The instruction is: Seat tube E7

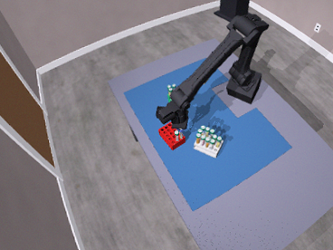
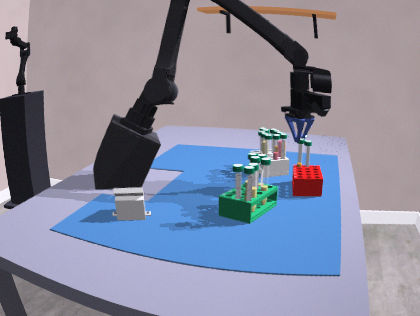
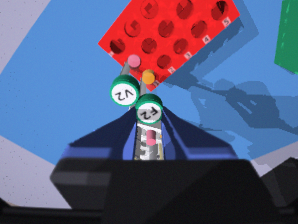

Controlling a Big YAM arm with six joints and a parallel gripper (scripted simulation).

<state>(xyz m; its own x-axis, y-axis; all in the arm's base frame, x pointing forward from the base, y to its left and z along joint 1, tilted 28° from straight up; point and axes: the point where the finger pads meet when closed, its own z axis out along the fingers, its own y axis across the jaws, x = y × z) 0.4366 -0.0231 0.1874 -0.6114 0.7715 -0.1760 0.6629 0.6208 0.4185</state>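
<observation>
My gripper [image 1: 178,126] [image 2: 299,134] [image 3: 149,112] is shut on the green cap of a clear tube [image 2: 299,150] [image 3: 149,106] with orange liquid. The cap's label is too small to read surely. The tube hangs upright with its lower end at the near corner of the red rack QR [image 1: 168,142] [image 2: 307,186] [image 3: 116,35]. A second green-capped tube [image 2: 308,150] [image 3: 123,92], with pink liquid, stands right beside it in QR at the same cap height. The white rack RB [image 1: 209,150] [image 2: 281,167] holds several tubes. The green rack RA [image 2: 248,206] [image 3: 287,35] holds several too.
The racks stand on a blue mat [image 1: 235,170] [image 2: 200,235]. A grey box [image 2: 130,204] sits near the arm's base [image 2: 125,155]. In the top view the arm's forearm hides most of RA.
</observation>
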